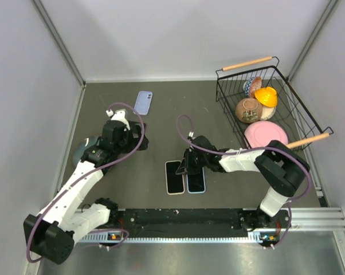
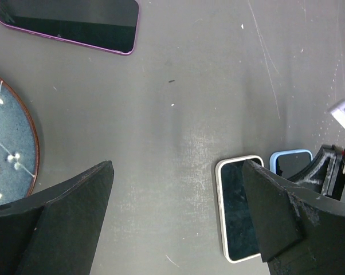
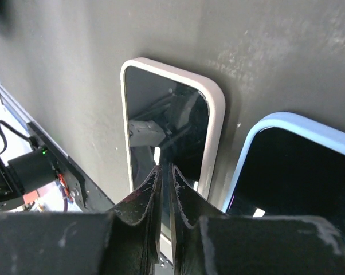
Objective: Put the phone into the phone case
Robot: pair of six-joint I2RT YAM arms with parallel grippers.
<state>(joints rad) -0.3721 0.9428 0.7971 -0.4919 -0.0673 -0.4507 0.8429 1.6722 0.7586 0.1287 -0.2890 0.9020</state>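
1. Top view.
   - A white-rimmed phone point(image 1: 174, 177) and a blue-rimmed case point(image 1: 196, 180) lie flat side by side at lower centre of the frame, on the tabletop point(image 1: 161, 123).
   - A purple phone point(image 1: 143, 102) lies well apart from them, above and left of centre.
   - The right arm reaches leftward and low. Its hand point(image 1: 188, 165) is tipped down over the upper ends of the pair.
   - The left arm is folded, with its hand point(image 1: 137, 139) left of centre and well apart from the pair.

2. Left wrist view.
   - The left hand is released: its fingers point(image 2: 69, 223) are spread wide, with only bare tabletop between them.
   - The pair sits at lower right and the purple phone in the upper left corner.
   - A blue plate point(image 2: 9, 143) shows at the left edge.

3. Right wrist view.
   - The right hand is clenched, its fingers point(image 3: 144, 200) pressed nearly together, and nothing is visible between them.
   - The tips sit over the near end of the white-rimmed phone. I cannot tell whether they touch it.
   - The glass mirrors the hand, so it reads as a screen.
   - The blue rim stands raised around a dark inside. I cannot tell whether it is empty.
   - Handling, as a judgement:
     - The phone looks stiff, thin, fairly light and slick on the glass. It lies flush, so one end probably has to be tipped up before it can be pinched across the long edges.
     - The case looks light and likely to skid, so the free left hand should steady it.
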